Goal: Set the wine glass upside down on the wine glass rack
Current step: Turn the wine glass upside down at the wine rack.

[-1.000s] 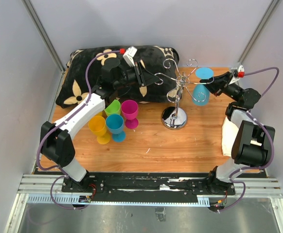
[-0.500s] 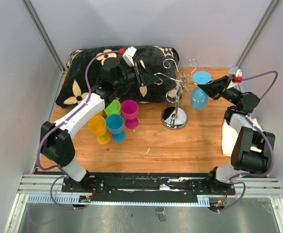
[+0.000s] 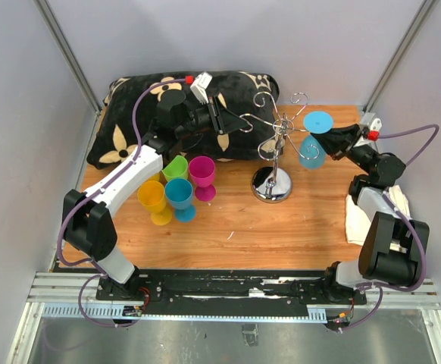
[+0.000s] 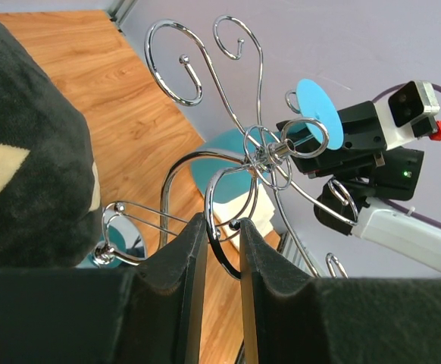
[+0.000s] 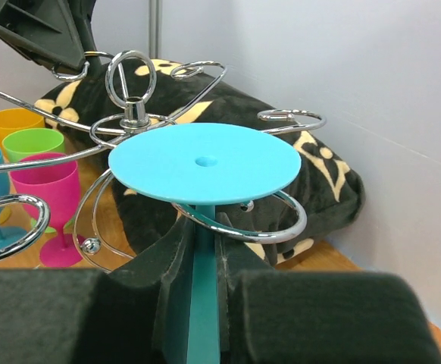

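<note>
The wine glass (image 3: 318,121) is light blue and hangs upside down, its flat foot (image 5: 205,163) on top and its bowl (image 3: 311,149) below. My right gripper (image 5: 203,227) is shut on its stem. Just under the foot a curled arm (image 5: 281,227) of the chrome wine glass rack (image 3: 279,152) wraps round the stem. The rack stands on its round mirrored base (image 3: 272,184). My left gripper (image 4: 222,227) is shut on another curled wire arm of the rack, on the side by the pillow.
A black flowered pillow (image 3: 129,129) lies at the back left. Pink (image 3: 202,173), green (image 3: 176,167), blue (image 3: 180,194) and yellow (image 3: 153,197) plastic glasses stand left of the rack. A white cloth (image 3: 357,216) lies at the right edge, beside the right arm.
The right arm's wrist and forearm have swung toward the front, and the held glass has shifted a little at the rack's arm. The left gripper has kept its hold unmoved.
</note>
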You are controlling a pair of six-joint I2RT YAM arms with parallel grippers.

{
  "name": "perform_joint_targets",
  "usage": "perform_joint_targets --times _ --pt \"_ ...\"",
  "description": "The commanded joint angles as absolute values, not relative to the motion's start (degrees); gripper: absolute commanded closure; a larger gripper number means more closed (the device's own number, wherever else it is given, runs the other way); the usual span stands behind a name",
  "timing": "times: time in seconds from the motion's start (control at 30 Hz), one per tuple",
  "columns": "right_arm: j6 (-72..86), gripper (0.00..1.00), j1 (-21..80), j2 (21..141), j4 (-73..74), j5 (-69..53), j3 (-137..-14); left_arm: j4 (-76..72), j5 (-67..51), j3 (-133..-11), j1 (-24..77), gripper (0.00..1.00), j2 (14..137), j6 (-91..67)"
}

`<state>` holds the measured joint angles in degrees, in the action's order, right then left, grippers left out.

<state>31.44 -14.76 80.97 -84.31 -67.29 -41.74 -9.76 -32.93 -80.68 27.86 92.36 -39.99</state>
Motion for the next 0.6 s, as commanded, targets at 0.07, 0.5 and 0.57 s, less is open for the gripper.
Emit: perform_joint_targets --times 0.07,0.5,0.57 --pt "21.83 0.99 -16.13 76.28 -79.29 -59.89 -38.92 -9.68 -34.11 -80.54 26.81 1.00 93.36 -38.15" --pt "8.43 0.99 -16.71 70.88 -55.84 -50.04 -39.73 -9.45 -34.80 -80.77 26.81 1.00 93.45 -37.96" --pt "8.55 0.99 -16.70 71.28 -55.22 -50.01 -40.49 -9.49 -34.87 -80.77 26.81 1.00 93.58 -37.97"
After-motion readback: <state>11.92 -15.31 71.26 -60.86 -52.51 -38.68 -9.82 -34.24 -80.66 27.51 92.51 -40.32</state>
